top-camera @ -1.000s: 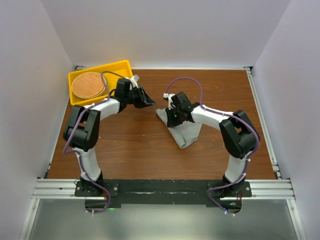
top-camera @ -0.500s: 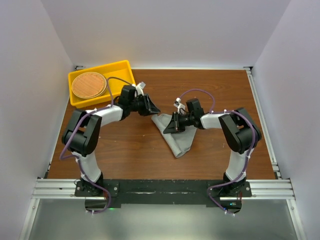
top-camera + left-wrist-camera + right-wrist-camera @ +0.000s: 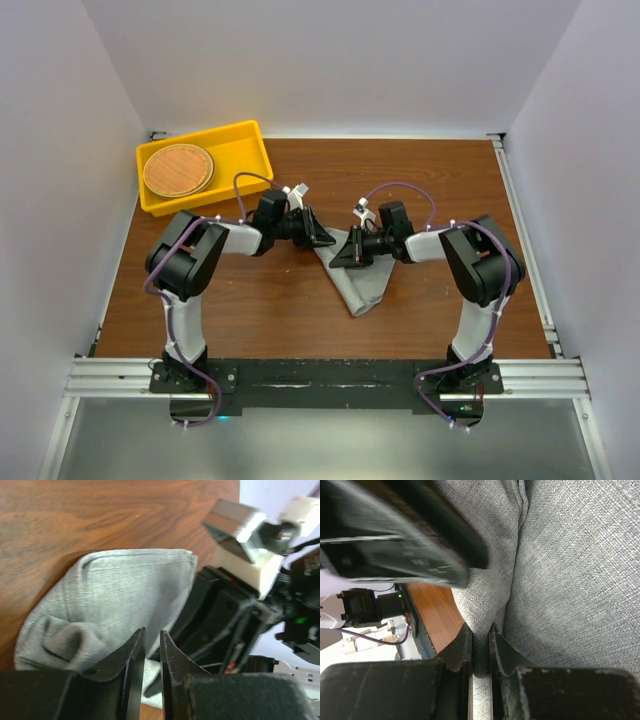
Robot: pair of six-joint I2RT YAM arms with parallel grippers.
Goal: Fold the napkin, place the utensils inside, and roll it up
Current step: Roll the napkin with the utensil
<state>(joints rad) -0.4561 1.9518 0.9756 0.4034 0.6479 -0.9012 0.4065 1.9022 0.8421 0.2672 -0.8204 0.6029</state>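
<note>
While the right claw [image 3: 480, 632] pinches a ridge of the grey napkin [image 3: 358, 278], bunched directly under and ahead of it, the left claw [image 3: 152, 633] stands nearly pressed together at the napkin's edge; whether it holds fabric I cannot tell. Best grip one layer firmly, then fold evenly.
</note>
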